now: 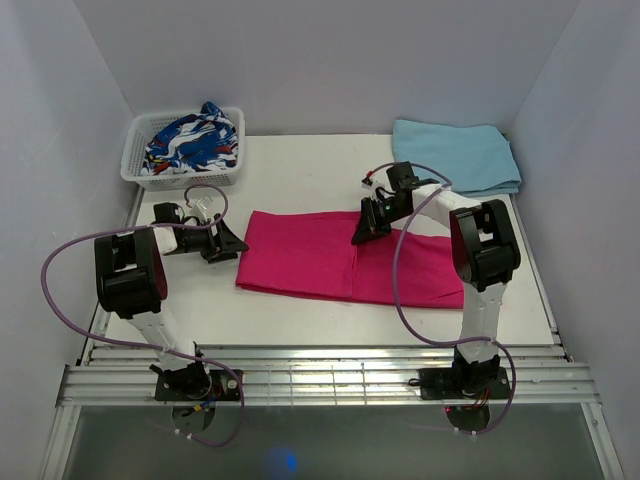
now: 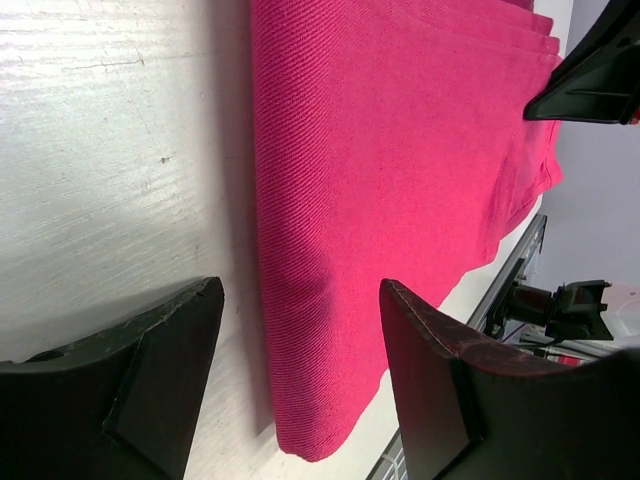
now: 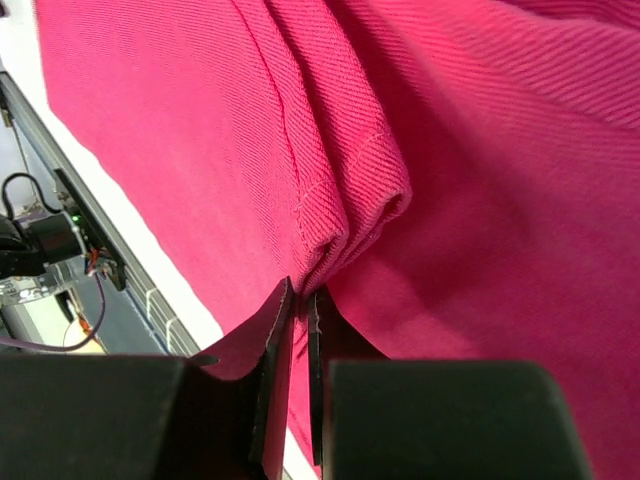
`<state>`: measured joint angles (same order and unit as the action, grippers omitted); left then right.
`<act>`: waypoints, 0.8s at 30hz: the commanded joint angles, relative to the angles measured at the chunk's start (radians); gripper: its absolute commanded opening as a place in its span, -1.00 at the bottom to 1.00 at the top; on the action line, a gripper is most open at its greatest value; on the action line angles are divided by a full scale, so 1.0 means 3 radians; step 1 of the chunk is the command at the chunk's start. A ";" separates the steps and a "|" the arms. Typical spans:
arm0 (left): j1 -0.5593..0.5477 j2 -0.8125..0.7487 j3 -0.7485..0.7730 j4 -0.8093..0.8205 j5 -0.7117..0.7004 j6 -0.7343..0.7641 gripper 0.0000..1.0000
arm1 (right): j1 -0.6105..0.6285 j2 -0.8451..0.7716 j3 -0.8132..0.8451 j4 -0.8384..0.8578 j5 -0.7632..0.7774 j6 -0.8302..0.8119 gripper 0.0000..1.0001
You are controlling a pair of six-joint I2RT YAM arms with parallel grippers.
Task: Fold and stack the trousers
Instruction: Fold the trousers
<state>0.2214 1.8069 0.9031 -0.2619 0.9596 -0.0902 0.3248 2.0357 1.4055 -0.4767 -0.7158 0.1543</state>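
The magenta-pink trousers [image 1: 330, 255] lie flat and partly folded across the middle of the table. My right gripper [image 1: 362, 234] is shut on the hem of a folded-over layer near the trousers' middle; the right wrist view shows the pinched hem [image 3: 330, 250] bunched just ahead of my right gripper [image 3: 300, 292]. My left gripper [image 1: 238, 246] is open at the trousers' left end; in the left wrist view the rounded fabric edge [image 2: 320, 400] lies between the spread fingers [image 2: 430, 370], untouched.
A white basket [image 1: 135, 165] with a blue-white-red patterned garment [image 1: 192, 138] stands at the back left. A folded light blue cloth [image 1: 458, 155] lies at the back right. The slatted metal rail [image 1: 320, 378] runs along the near edge.
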 commanded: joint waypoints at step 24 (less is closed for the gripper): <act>-0.0100 -0.0183 0.0001 -0.0027 -0.0422 -0.0103 -1.00 | -0.0055 0.0118 0.0280 -0.0456 0.0453 -0.0498 0.27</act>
<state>0.1535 1.8458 0.9058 -0.2523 0.8959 -0.1253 0.3229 2.1105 1.4532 -0.5507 -0.6769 0.0933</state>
